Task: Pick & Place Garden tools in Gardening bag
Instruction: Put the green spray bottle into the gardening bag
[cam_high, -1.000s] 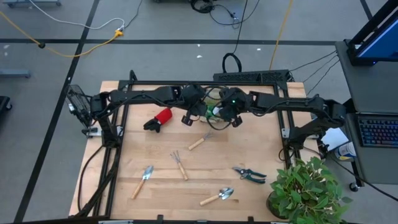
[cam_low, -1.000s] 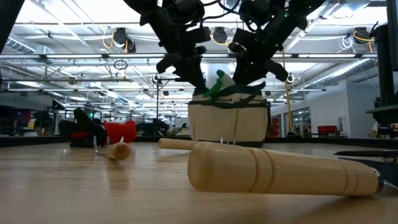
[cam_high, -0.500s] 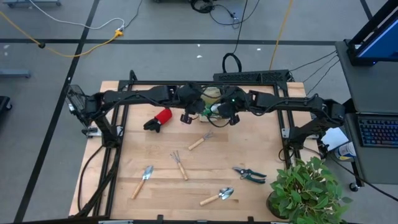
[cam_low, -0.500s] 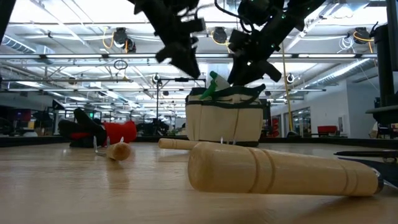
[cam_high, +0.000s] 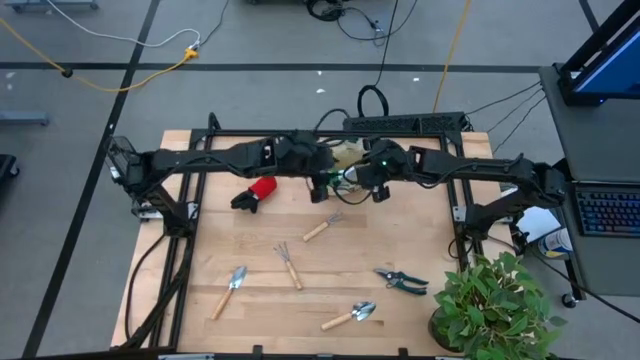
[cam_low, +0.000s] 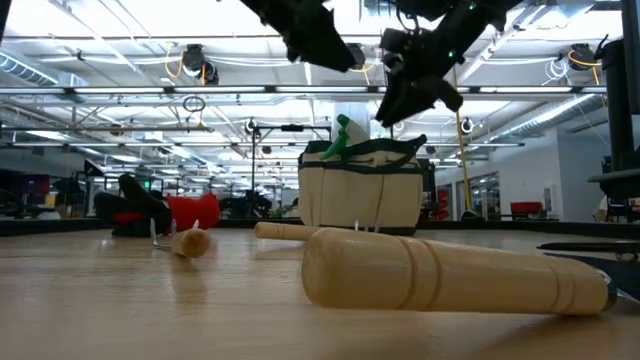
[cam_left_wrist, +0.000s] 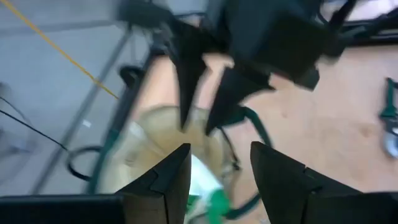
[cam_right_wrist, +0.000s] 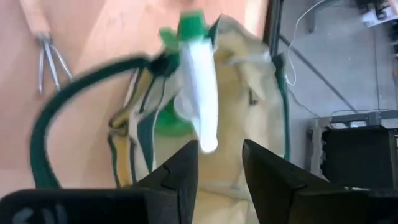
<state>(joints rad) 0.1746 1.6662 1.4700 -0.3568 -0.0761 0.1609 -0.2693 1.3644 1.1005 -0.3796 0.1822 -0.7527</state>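
Observation:
The tan gardening bag (cam_high: 343, 158) with green trim stands on its base at the table's far middle. A green-and-white item (cam_right_wrist: 198, 106) sticks out of its mouth (cam_low: 345, 135). My left gripper (cam_high: 320, 185) hangs open above the bag's left side (cam_left_wrist: 221, 168). Above its right side, my right gripper (cam_high: 376, 187) is open too (cam_right_wrist: 221, 158). Neither holds anything. On the wood lie a red item (cam_high: 258, 189), a fork (cam_high: 322, 227), a rake (cam_high: 289, 265), two trowels (cam_high: 229, 291) (cam_high: 350, 316) and black shears (cam_high: 401, 280).
A leafy potted plant (cam_high: 495, 305) fills the near right corner. A black frame (cam_high: 200, 135) runs around the table's far and side edges. In the low view a wooden handle (cam_low: 450, 275) lies close in front of the bag (cam_low: 362, 195).
Both grippers have risen away from the bag's top. The left has gone higher, shifted toward the table's right and rolled about its own axis. The bag stays standing with the green-and-white item in it.

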